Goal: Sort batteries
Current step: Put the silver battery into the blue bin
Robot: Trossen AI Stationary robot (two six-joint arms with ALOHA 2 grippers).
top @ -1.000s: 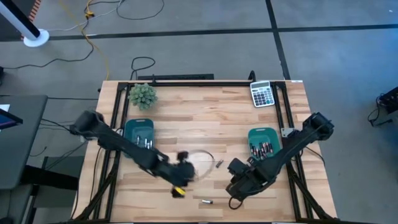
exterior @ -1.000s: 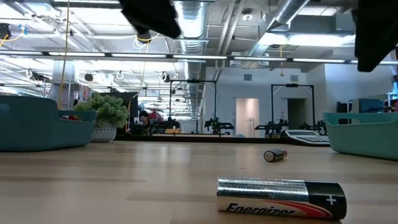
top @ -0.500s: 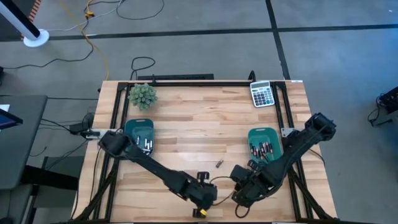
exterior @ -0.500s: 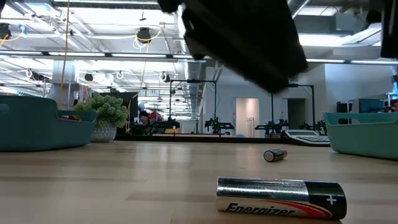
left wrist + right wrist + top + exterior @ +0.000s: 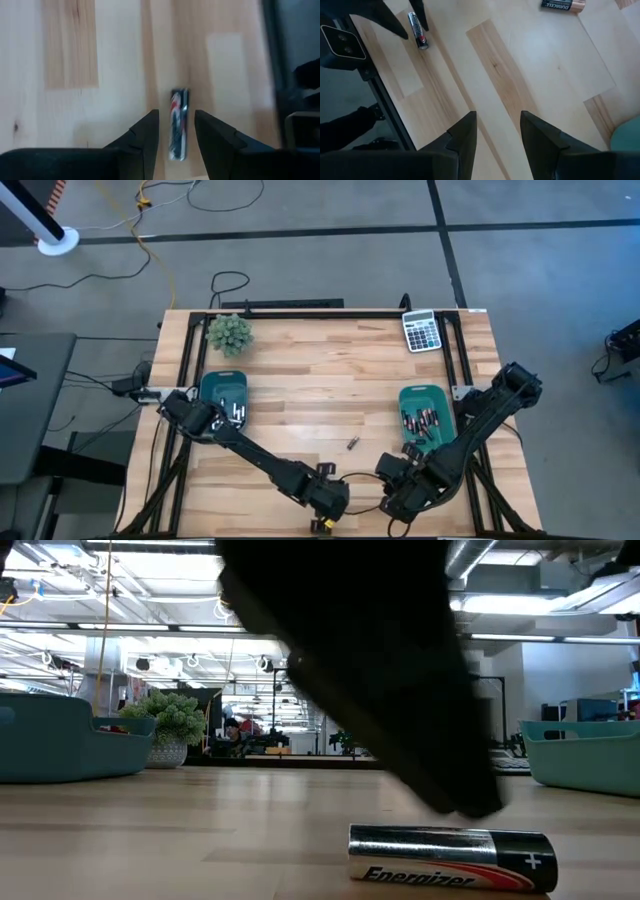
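Observation:
A silvery battery [image 5: 450,858] with a dark end lies on its side near the table's near edge. My left gripper [image 5: 176,116] hangs open just above it. Its fingers [image 5: 150,131] stand along the battery's [image 5: 178,127] two sides and do not touch it. In the high view the left gripper [image 5: 325,502] hides this battery. A coppery battery [image 5: 352,444] lies farther in on the wood. My right gripper [image 5: 398,492] hovers open to the right; its wrist view shows the silvery battery [image 5: 418,30] and the coppery battery [image 5: 562,5].
A teal bin [image 5: 207,383] on the left and another teal bin [image 5: 407,395] on the right each hold several batteries. A grey calculator [image 5: 422,330] and a small plant [image 5: 229,332] stand at the far edge. The two grippers are close together by the near edge.
My left gripper has swung from the table's middle toward the near edge and the right, then come down over the silvery battery; in the low view it now hides the coppery one. My right gripper has drifted slightly toward the near edge. The batteries have not moved.

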